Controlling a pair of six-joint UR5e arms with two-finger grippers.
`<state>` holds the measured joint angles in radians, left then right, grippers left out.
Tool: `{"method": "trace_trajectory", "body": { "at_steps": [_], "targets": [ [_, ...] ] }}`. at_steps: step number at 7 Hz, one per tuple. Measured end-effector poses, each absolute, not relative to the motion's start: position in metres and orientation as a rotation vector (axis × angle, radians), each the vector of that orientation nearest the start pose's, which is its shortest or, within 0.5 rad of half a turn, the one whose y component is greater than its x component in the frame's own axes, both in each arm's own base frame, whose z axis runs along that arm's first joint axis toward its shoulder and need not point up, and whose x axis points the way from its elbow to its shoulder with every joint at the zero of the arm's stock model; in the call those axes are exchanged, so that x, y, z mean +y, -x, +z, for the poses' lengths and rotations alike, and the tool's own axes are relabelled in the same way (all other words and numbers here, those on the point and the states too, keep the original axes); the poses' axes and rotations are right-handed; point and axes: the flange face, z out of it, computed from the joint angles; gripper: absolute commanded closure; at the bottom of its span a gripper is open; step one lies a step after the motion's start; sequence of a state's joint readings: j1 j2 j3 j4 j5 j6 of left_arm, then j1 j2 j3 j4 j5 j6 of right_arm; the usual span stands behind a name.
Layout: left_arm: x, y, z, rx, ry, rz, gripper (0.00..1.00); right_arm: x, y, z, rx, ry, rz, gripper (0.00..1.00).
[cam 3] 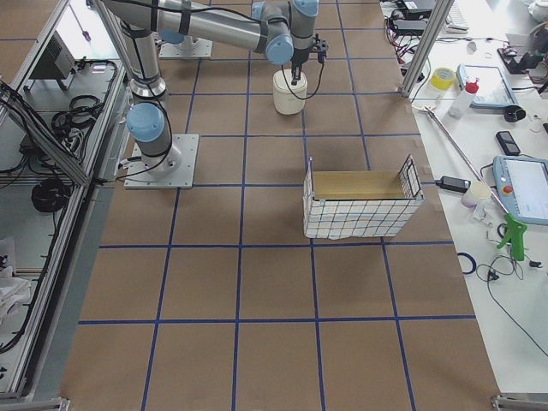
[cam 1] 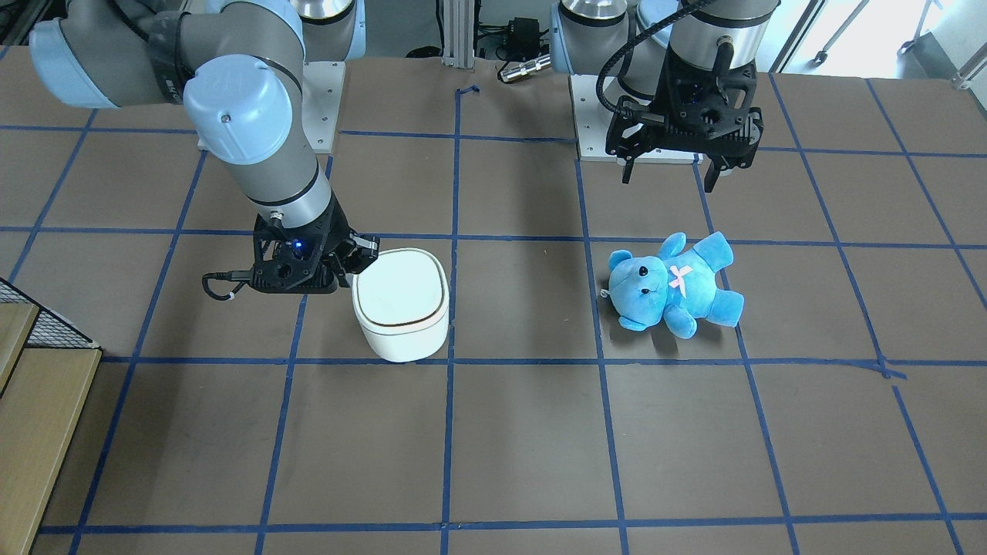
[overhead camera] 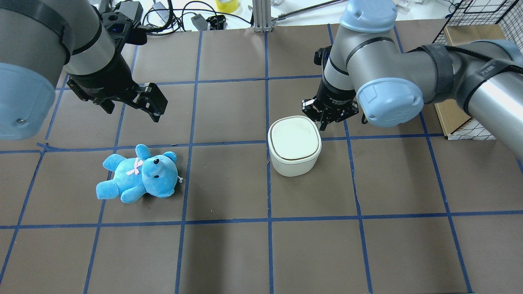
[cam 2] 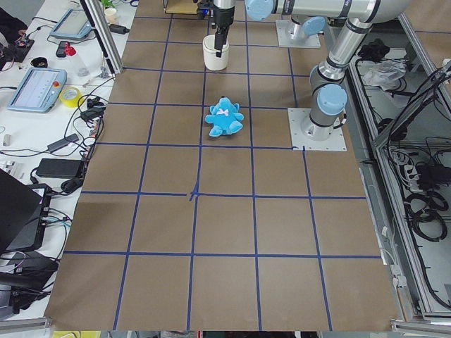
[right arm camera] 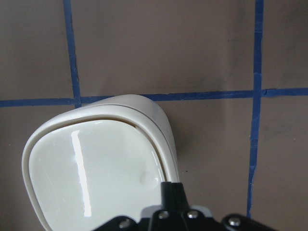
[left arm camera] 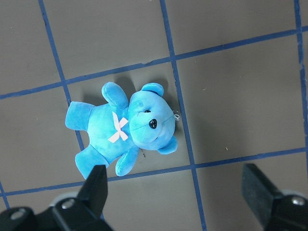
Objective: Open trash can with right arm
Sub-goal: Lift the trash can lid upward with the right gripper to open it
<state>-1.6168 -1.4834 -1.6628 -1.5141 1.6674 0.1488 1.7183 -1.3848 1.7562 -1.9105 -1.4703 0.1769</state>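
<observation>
Contact seems close: the right end effector (cam 1: 364,253), fingers pressed together and empty, hovers over the right-hand corner of the lowered lid (cam 1: 401,287) of the trash can (cam 1: 402,341), which stands upright on the worktop (cam 1: 524,432) just below, with the splayed left end effector (cam 1: 668,182) well apart from it.

room around trash can (overhead camera: 294,143) (teddy (overhead camera: 139,176) apart)

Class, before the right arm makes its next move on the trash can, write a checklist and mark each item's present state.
1. Trash can upright, lid closed: ok.
2. Right gripper at the lid's edge: ok.
3. Right gripper's fingers closed together: ok.
4. Fingertip touching the lid: cannot tell.
5. Left gripper open, away from the can: ok.
6. Teddy bear apart from the can: ok.
</observation>
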Motion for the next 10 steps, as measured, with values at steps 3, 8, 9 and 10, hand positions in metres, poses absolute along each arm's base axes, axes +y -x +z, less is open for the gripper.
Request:
{"method": "trace_trajectory", "body": {
  "at_steps": [3, 8, 9, 10],
  "targets": [
    [-0.454, 0.145, 0.490, 3.028, -0.292, -0.072, 0.00, -0.514, -0.231, 0.324, 3.047, -0.016, 0.080, 0.97],
    [-0.454, 0.145, 0.490, 3.028, -0.292, -0.072, 0.00, -0.511, -0.231, 0.312, 3.049, -0.007, 0.110, 0.97],
    [-0.454, 0.145, 0.490, 3.028, -0.292, -0.072, 0.00, -0.512, -0.231, 0.311, 3.049, -0.007, 0.111, 0.97],
    [-0.454, 0.145, 0.490, 3.028, -0.292, -0.072, 0.00, -0.512, -0.231, 0.310, 3.049, -0.007, 0.114, 0.97]
  ]
}}
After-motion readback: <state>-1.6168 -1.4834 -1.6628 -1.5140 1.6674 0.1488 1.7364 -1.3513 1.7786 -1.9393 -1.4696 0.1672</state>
